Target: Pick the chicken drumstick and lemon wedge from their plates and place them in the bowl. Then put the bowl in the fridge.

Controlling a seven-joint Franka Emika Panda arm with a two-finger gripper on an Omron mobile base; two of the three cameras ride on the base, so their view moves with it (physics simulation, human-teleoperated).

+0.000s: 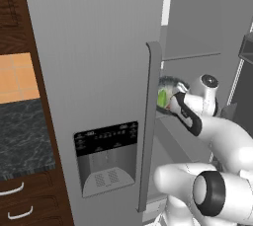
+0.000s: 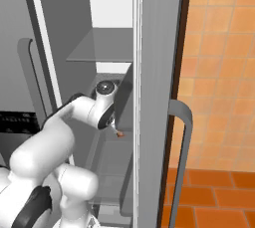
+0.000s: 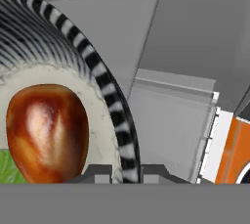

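Observation:
My gripper (image 3: pixel 124 173) is shut on the rim of the bowl (image 3: pixel 110 96), one fingertip on each side of its striped edge. Inside the bowl lie the reddish-brown chicken drumstick (image 3: pixel 46 130) and, at the lower left, a corner of the green lemon wedge (image 3: pixel 9 169). From the left base view the bowl (image 1: pixel 169 84) with the lemon wedge (image 1: pixel 161 98) sits just past the closed left fridge door (image 1: pixel 99 47), at the gripper (image 1: pixel 173 102), above a fridge shelf (image 1: pixel 173 136). The arm (image 2: pixel 94 110) reaches into the fridge. The plates are out of view.
The door's long handle (image 1: pixel 150 121) and dispenser panel (image 1: pixel 106 143) stand close on the arm's left. A second door (image 2: pixel 154 97) with a handle (image 2: pixel 182 122) flanks the right. A higher shelf (image 2: pixel 104 48) hangs above the hand. A dark counter (image 1: pixel 24 136) lies at the left.

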